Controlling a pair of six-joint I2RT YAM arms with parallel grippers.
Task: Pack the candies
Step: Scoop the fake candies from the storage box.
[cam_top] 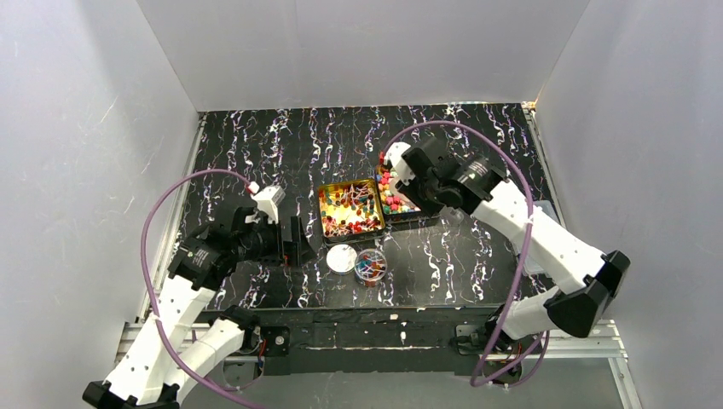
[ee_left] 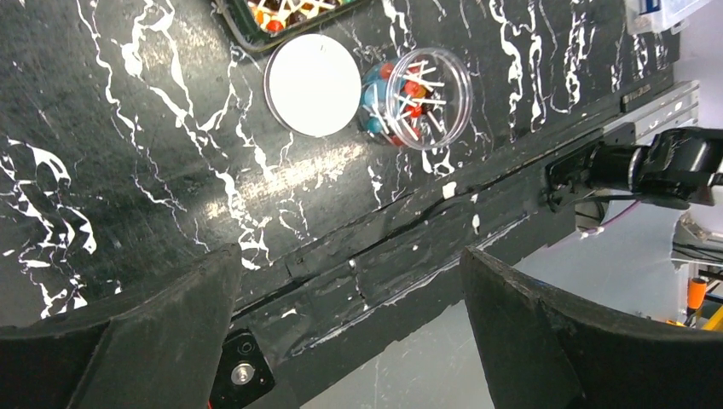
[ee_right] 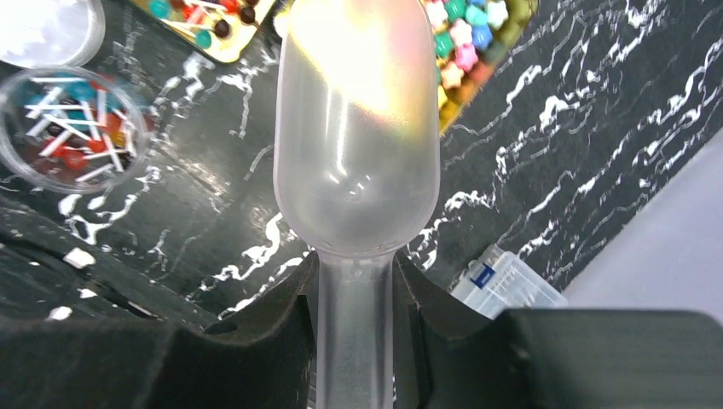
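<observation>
Star-shaped pink, green, yellow and blue candies (cam_top: 394,198) fill the right gold tin (cam_top: 421,214); they also show in the right wrist view (ee_right: 465,36). Thin red, blue and white candies (cam_top: 349,209) lie in the left gold tin (cam_top: 322,210), and some lie in the open clear jar (cam_top: 371,265) (ee_left: 418,95) (ee_right: 70,128). My right gripper (cam_top: 411,170) (ee_right: 354,336) is shut on the handle of a translucent scoop (ee_right: 356,128), whose bowl hangs over the right tin's near edge. My left gripper (cam_top: 294,241) (ee_left: 349,315) is open and empty, left of the jar.
The jar's white round lid (cam_top: 342,258) (ee_left: 313,83) lies flat beside the jar. A small clear plastic box (ee_right: 507,283) sits at the right of the black marbled table (cam_top: 256,153). The table's front edge and rail (ee_left: 477,179) run under the left gripper.
</observation>
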